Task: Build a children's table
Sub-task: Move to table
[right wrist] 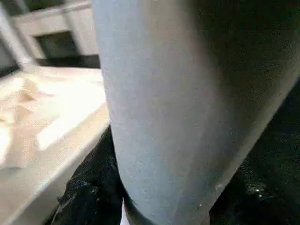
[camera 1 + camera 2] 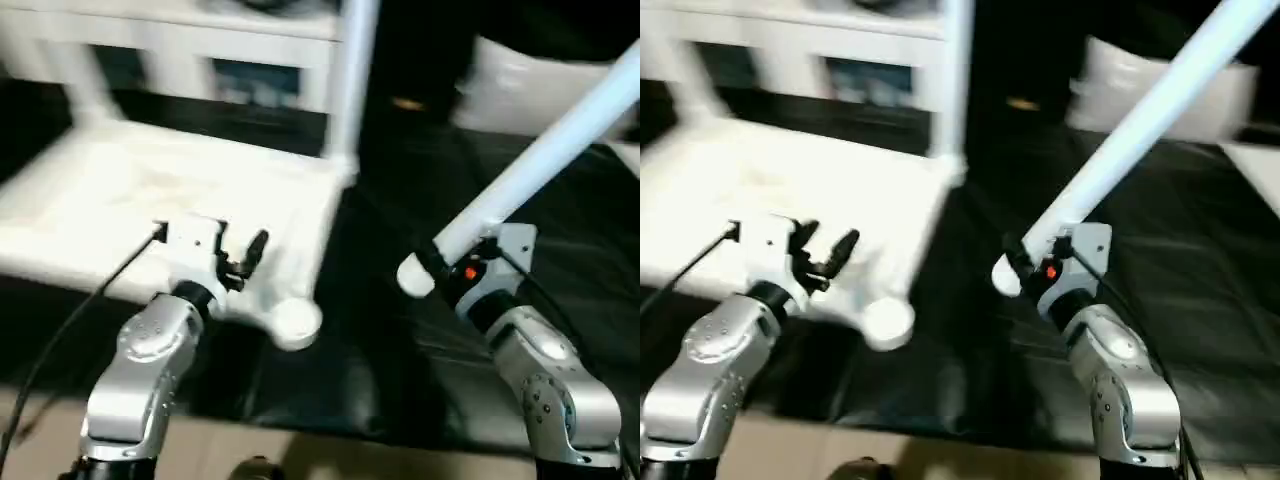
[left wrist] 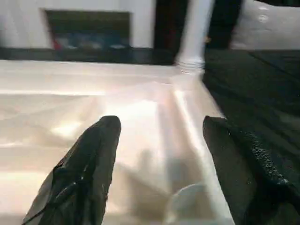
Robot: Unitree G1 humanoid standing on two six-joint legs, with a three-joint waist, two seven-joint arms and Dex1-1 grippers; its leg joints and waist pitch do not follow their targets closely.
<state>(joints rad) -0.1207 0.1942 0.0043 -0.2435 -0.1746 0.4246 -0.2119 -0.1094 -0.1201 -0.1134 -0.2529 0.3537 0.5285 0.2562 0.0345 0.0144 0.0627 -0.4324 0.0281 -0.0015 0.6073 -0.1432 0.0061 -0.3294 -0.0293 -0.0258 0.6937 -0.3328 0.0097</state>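
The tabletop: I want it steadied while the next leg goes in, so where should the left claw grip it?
Grip the tabletop by its near edge beside the empty corner socket, coming from the robot's side. The left claw hovers there open, and that raised rim suits its fingers.

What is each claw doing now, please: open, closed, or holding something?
Left claw: open, holding nothing, above the table top.
Right claw: closed on a table leg, near its lower end.

White tabletop on black surface
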